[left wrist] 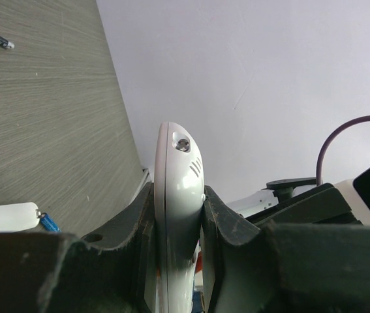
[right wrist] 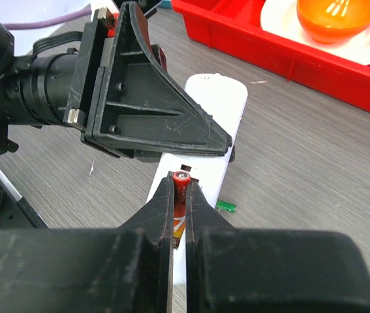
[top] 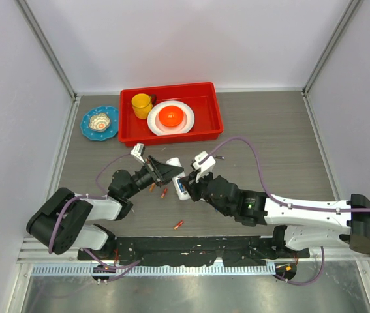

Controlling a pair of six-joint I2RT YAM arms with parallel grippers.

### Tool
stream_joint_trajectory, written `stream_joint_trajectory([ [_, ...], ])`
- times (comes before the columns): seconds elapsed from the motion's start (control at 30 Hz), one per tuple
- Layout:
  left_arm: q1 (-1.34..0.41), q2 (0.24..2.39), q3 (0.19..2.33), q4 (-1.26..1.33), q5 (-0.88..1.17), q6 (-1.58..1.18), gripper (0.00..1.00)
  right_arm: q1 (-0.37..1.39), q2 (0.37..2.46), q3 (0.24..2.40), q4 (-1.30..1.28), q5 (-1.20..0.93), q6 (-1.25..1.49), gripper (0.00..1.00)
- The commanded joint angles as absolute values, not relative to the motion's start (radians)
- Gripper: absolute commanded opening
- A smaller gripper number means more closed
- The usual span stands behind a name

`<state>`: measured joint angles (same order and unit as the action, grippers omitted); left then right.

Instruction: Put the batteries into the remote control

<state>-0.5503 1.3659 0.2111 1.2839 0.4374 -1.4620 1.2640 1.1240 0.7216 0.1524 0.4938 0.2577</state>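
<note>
- Battery (top: 178,225), orange-red, lies loose on the grey table (top: 269,143), nearest the arm bases.
- 2 more batteries (top: 164,193) lie beyond it, near each other.
- Right gripper (right wrist: 181,189) is pinched tight on an orange battery (right wrist: 182,177), just beside the remote control (right wrist: 220,117).
- Left gripper (left wrist: 179,212) clamps the remote control edge-on between its fingers, over the middle of the table.
- White back cover (left wrist: 8,217) lies flat on the table, a blue battery (left wrist: 49,222) at its end.
- Farthest, a red bin (top: 191,137) holds a yellow cup (top: 141,103) and a white plate (top: 152,121) bearing an orange bowl (top: 170,117); a blue plate (top: 100,136) sits just left.
</note>
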Motion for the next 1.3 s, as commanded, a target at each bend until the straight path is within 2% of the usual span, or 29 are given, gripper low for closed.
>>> stream_joint_trajectory([
  [0.0, -0.555, 1.341, 0.245, 1.546, 0.426, -1.459, 0.0, 1.27, 1.14, 0.742, 0.132, 0.48, 0.293, 0.01],
  [0.63, -0.557, 1.287, 0.258, 1.546, 0.365, -1.413, 0.0, 1.27, 1.212, 0.828, -0.104, 0.483, 0.42, 0.02],
  [0.7, -0.555, 1.284, 0.258, 1.546, 0.365, -1.411, 0.0, 1.27, 1.229, 0.839, -0.115, 0.485, 0.428, 0.04],
  [0.8, -0.555, 1.278, 0.258, 1.546, 0.367, -1.413, 0.0, 1.272, 1.244, 0.853, -0.132, 0.492, 0.437, 0.19],
  [0.9, -0.557, 1.275, 0.253, 1.546, 0.368, -1.413, 0.0, 1.27, 1.244, 0.856, -0.133, 0.505, 0.442, 0.25],
  [1.27, -0.557, 1.272, 0.238, 1.546, 0.374, -1.417, 0.0, 1.27, 1.249, 0.877, -0.144, 0.534, 0.454, 0.32],
])
